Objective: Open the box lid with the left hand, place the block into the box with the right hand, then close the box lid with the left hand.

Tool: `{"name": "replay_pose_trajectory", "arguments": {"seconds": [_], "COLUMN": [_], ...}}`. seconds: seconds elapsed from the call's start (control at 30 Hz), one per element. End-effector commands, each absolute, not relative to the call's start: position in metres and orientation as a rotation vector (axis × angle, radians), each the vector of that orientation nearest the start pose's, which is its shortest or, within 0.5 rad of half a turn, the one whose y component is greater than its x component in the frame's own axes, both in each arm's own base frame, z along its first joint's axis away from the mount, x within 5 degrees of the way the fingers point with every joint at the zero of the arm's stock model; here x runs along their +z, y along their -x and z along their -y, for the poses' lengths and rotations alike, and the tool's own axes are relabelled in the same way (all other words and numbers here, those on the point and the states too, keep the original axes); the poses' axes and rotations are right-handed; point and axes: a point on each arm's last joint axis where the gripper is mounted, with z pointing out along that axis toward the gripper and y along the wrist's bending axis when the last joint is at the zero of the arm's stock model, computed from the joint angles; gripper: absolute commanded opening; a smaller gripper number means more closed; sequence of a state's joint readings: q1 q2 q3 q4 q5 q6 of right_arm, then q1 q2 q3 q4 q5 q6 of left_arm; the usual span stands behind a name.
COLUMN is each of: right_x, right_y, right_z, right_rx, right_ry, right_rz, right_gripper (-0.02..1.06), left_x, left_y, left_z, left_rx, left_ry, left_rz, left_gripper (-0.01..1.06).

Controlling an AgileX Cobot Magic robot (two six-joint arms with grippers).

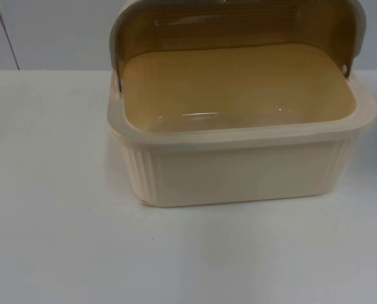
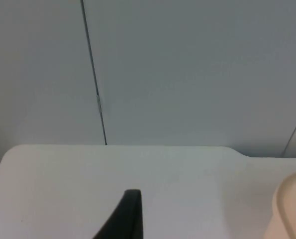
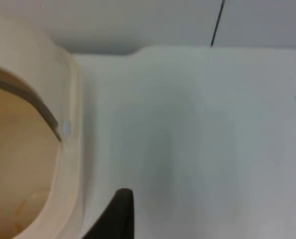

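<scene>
We take the box (image 1: 239, 164) as our landmark: it sits on the white table (image 1: 55, 209), close to the grey partition wall (image 2: 187, 69) behind it. Its lid (image 1: 239, 25) is swung up and back on its side pivots, standing over the rear rim, so the tan interior is fully exposed from above. We judge that this is why the lid is left this way: the opening must stay free for the block to come down into it. The box floor looks bare, with a few glints of light on it, so we judge the block is not yet inside, and we cannot say where the block is.

The left hand (image 2: 130, 219) is off to the box's left side, low over the table and pointed toward the wall, with a corner of the box's rim at the edge of its wrist view. We read this as waiting clear of the lid. We cannot tell whether it is open or closed, as a single dark fingertip is all we have to go on.

The right hand (image 3: 120, 216) is just beside the box's right wall, near the lid's pivot pin (image 3: 64, 128). Its state we cannot tell either, and we see nothing held in it.
</scene>
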State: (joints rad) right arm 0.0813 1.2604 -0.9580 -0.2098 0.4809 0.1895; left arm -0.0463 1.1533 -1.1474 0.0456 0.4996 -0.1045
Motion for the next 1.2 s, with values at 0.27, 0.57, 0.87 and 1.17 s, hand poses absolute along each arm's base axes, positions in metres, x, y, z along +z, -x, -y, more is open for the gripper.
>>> {"name": "replay_pose_trajectory", "arguments": {"seconds": [0.27, 0.57, 0.87, 1.17], "right_x": [0.253, 0.187, 0.164, 0.137], "right_y": [-0.305, -0.308, -0.299, -0.281], "right_z": [0.019, 0.019, 0.026, 0.029], "right_rx": [-0.018, 0.017, -0.091, -0.086], "right_ry": [-0.184, -0.237, -0.318, -0.381], "right_rz": [-2.464, -2.682, -2.779, -2.759], "right_gripper": [1.05, 1.05, 1.05, 1.05], "left_x": [0.404, 0.405, 0.405, 0.405], "left_y": [-0.250, -0.251, -0.251, -0.251], "left_z": [0.009, 0.008, 0.008, 0.008], "left_rx": [-0.003, 0.015, 0.018, 0.018], "left_ry": [0.003, -0.008, -0.009, -0.009], "left_rz": [-1.971, -1.963, -1.964, -1.964], "left_gripper": [1.04, 1.04, 1.04, 1.04]}}
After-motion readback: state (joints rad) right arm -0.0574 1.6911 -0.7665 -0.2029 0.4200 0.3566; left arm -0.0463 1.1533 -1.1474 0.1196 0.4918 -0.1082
